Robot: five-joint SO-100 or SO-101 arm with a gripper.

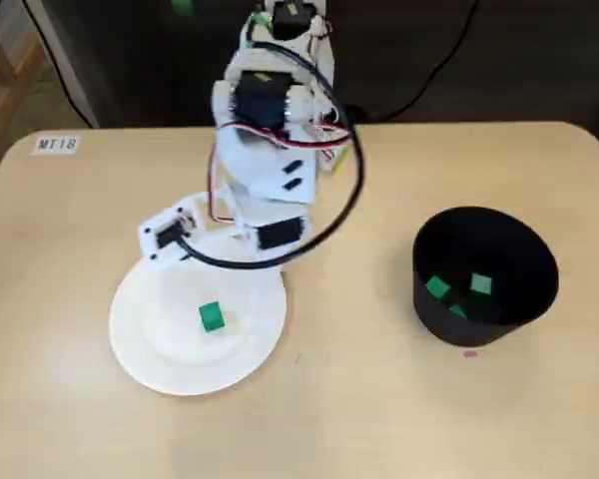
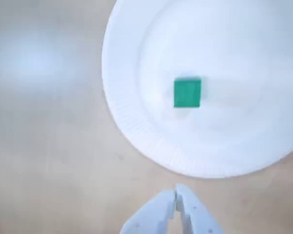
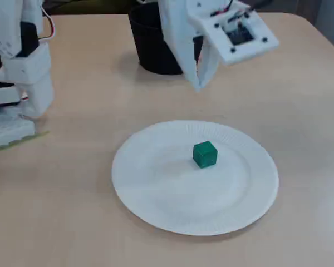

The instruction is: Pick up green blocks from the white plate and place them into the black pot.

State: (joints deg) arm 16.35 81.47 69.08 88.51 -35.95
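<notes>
We see the pincer [image 2: 176, 195] at the bottom edge of the wrist view. Its two white fingers are drawn together, with only a thin seam between the tips. It holds nothing and touches nothing. In a fixed view it hangs tip-down [image 3: 197, 83] in the air above the table [image 3: 300, 89], clear of the surface.

Ahead of the tips in the wrist view lies the white plate [image 2: 122, 122], whose near rim sits just beyond the pincer. The tips themselves are over bare wood, off the plate. One green block [image 2: 187, 92] rests flat on the plate, past the rim and almost straight ahead of the closed tips, a little to their right and apart from them. No other block lies on the plate.

The black pot [image 1: 429, 311] stands upright on the table, well to the right of the arm in a fixed view. In the other fixed view it is behind the pincer [image 3: 150, 53] and partly covered by it. Inside it we count three green pieces [image 1: 437, 287], though the lowest one is small and dim.

A small white label [image 1: 57, 145] is stuck near the table's far corner, beyond and to the left of the pincer in that view. It is soft with blur, but we read it as "MT18". We can read no other writing or brand marks.
</notes>
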